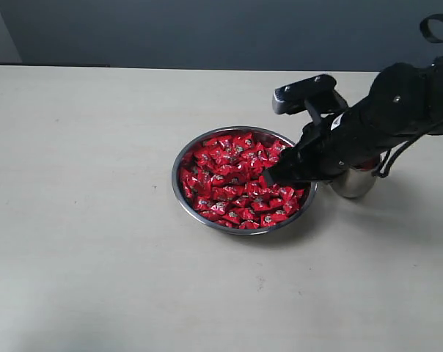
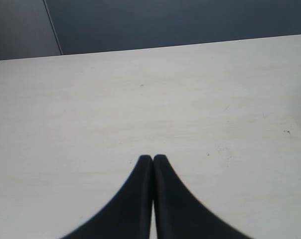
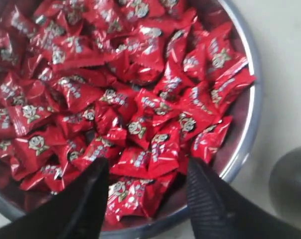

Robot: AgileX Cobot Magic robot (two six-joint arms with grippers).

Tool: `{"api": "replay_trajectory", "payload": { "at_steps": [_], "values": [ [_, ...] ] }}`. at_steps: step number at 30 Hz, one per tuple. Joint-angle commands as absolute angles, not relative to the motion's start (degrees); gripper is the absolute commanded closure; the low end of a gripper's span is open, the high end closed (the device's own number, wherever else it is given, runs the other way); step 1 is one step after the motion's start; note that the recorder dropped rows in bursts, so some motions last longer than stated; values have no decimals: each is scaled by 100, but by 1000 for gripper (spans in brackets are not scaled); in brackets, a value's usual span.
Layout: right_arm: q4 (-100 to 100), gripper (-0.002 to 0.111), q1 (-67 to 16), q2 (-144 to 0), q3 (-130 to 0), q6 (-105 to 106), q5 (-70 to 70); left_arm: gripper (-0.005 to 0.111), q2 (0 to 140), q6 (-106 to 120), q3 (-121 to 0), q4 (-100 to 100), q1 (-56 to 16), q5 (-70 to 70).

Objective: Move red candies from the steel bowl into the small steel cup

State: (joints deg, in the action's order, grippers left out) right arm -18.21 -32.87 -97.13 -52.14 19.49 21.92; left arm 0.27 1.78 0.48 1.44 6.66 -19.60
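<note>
The steel bowl sits mid-table, heaped with red candies. My right gripper hangs open over the bowl's right side, just above the pile. In the right wrist view the candies lie between and beyond the spread fingers, with the bowl's rim beside them; nothing is held. The small steel cup stands right of the bowl, mostly hidden behind the right arm, and shows as a blurred grey shape. My left gripper is shut over bare table, empty.
A pale tabletop stretches left of and in front of the bowl. A dark wall runs behind the table's far edge. The right arm's black body reaches in from the right.
</note>
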Motion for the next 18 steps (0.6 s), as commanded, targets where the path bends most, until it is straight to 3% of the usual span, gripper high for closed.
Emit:
{"api": "replay_trajectory", "payload": {
  "at_steps": [1,18],
  "values": [
    [-1959,61,-3328,-10107,-5436,1986,2649,106,0,168,0,155,620,-1930],
    [-1958,61,-3328,-10651,-5810,1986,2188,106,0,168,0,155,620,-1930]
  ]
}}
